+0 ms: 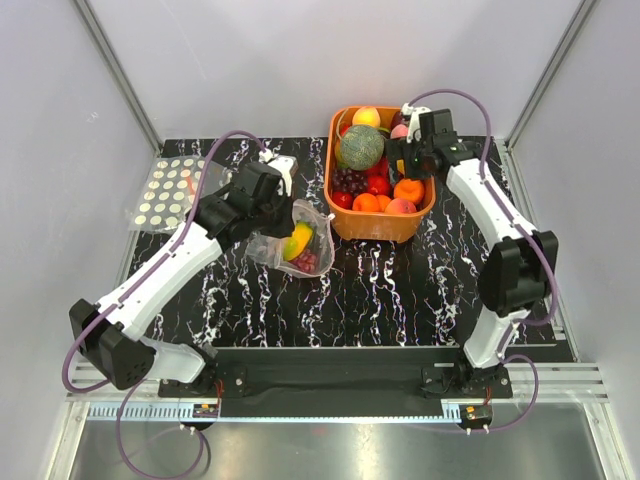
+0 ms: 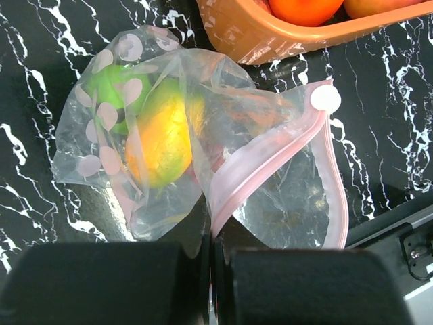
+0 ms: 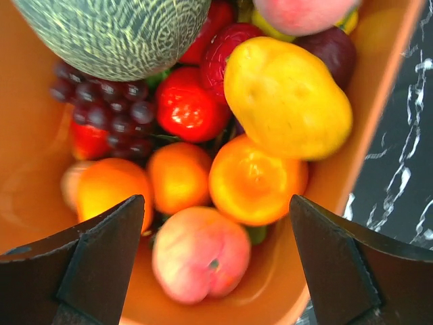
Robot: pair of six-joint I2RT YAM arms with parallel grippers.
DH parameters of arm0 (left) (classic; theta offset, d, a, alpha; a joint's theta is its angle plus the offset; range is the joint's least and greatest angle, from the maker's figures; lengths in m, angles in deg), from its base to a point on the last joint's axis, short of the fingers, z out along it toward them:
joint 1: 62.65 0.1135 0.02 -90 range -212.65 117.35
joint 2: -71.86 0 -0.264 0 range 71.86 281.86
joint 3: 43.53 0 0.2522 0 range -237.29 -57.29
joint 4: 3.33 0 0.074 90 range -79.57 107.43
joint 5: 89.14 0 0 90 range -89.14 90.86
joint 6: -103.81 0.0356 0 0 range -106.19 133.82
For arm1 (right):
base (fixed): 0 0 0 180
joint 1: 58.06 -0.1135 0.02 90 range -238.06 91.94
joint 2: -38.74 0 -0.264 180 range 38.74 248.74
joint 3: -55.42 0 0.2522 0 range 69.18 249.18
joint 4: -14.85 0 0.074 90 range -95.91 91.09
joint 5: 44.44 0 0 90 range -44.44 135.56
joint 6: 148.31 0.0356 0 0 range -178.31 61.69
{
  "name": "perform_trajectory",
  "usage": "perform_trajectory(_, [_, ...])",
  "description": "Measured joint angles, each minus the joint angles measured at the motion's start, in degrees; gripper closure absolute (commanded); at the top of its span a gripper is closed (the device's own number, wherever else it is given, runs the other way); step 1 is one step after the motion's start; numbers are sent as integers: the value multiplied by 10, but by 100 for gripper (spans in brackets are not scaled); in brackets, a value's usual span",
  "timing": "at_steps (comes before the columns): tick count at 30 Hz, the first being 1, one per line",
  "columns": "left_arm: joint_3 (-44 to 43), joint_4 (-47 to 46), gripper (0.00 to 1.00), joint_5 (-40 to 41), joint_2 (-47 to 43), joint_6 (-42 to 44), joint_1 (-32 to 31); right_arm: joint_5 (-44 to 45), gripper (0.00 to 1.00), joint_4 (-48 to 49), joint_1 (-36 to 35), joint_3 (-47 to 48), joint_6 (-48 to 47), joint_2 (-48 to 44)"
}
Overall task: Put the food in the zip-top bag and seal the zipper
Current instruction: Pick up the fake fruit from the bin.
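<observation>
The zip-top bag [image 1: 295,243], clear with pale pink dots, lies left of the orange basket [image 1: 340,215] and holds a yellow-green fruit [image 2: 162,139] and something red. My left gripper [image 1: 272,205] is shut on the zipper [image 2: 267,159] at the bag's mouth edge, in the left wrist view [image 2: 213,233]. The strip's white slider [image 2: 325,98] sits at its far end. My right gripper [image 1: 408,158] is open and empty above the basket, over a peach [image 3: 199,254] and an orange [image 3: 257,179].
The basket also holds a netted melon [image 1: 360,147], grapes [image 3: 111,108], red fruit and a yellow potato-like piece [image 3: 287,98]. A second clear bag with cream dots [image 1: 170,192] lies at the far left. Grey walls close in the table on three sides.
</observation>
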Motion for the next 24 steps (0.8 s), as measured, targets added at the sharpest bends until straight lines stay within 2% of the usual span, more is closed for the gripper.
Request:
perform_trajectory(10, [0, 2, 100, 21, -10, 18, 0, 33, 7, 49, -3, 7, -153, 67])
perform_trajectory(16, [3, 1, 100, 23, -11, 25, 0, 46, 6, 104, -3, -7, -192, 66])
perform_trajectory(24, [10, -1, 100, 22, -11, 27, 0, 35, 5, 96, -3, 17, -238, 81])
